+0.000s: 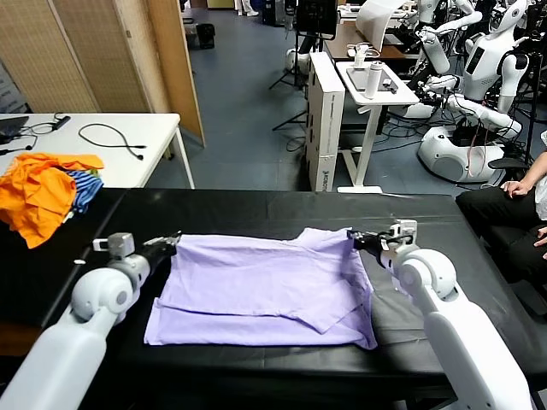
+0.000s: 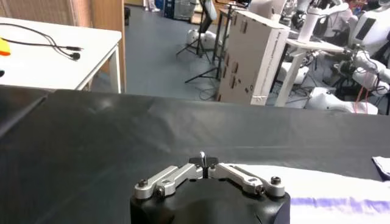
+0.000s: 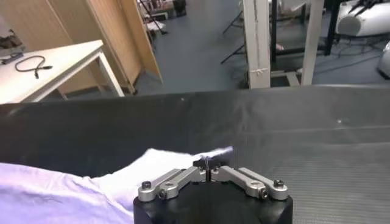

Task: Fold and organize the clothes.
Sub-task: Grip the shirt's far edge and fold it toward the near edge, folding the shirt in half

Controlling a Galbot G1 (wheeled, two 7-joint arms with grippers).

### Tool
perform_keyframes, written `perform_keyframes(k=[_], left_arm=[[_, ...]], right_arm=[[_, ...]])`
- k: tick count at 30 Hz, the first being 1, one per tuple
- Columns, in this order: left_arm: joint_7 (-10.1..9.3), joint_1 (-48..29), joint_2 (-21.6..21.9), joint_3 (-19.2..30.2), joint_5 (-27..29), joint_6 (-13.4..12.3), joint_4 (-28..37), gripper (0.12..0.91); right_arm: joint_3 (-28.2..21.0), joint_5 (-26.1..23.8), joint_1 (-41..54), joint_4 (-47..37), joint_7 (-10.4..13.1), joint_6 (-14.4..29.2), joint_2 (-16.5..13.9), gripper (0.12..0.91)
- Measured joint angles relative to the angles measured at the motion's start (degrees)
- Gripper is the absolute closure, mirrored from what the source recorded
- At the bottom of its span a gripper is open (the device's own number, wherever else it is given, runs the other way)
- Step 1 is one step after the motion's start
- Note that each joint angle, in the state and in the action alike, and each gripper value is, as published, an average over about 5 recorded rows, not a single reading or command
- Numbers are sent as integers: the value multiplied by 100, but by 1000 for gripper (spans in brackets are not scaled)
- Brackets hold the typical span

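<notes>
The left hand sits at the far left corner of the T-shirt, its fingers pressed together; in the left wrist view they meet in a thin line above the black bench, with the pale cloth just beside them, and whether a fold of fabric is pinched there I cannot tell. The right hand is likewise closed tight at the far right corner, and the right wrist view shows its tips meeting right at a raised white-lavender edge of the shirt (it looks nipped between them, though the contact itself is hidden). Between the 2 hands the lavender T-shirt lies in the middle of the bench with its far edge raised, partly folded, with 1 layer lying over another and a sleeve pointing toward the near right. Well apart, at the bench's far left end, a heap of orange garments lies over a blue-striped garment. Beyond it stands a white table with a black cable on it.
</notes>
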Motion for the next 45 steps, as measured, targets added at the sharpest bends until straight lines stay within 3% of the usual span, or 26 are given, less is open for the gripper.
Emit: perform_keyframes(k=[8,16,25,37,45], left_arm=[[3,761,8,-362,55,-28,-765,881],[1,1376,-7,-679,116,-36,-1204,881],[103,1842,-148,-872,355,-106,-1241,881],[226,2349,-343,-972,669,-240,-1336,881],[108,2596,-470,-988,854,-198,-1419,881]], right_arm=[[403,-38,-853,806,38,0,-258,886],[850,-140,-1766,1250,-5,0,-311,886],[1210,-179,-2662,1612,-48,1,-298,886],[1160,-335,-3323,1793,-79,0,-215,886],[1261,-324,-3505,1966,-181,0,-233,866]])
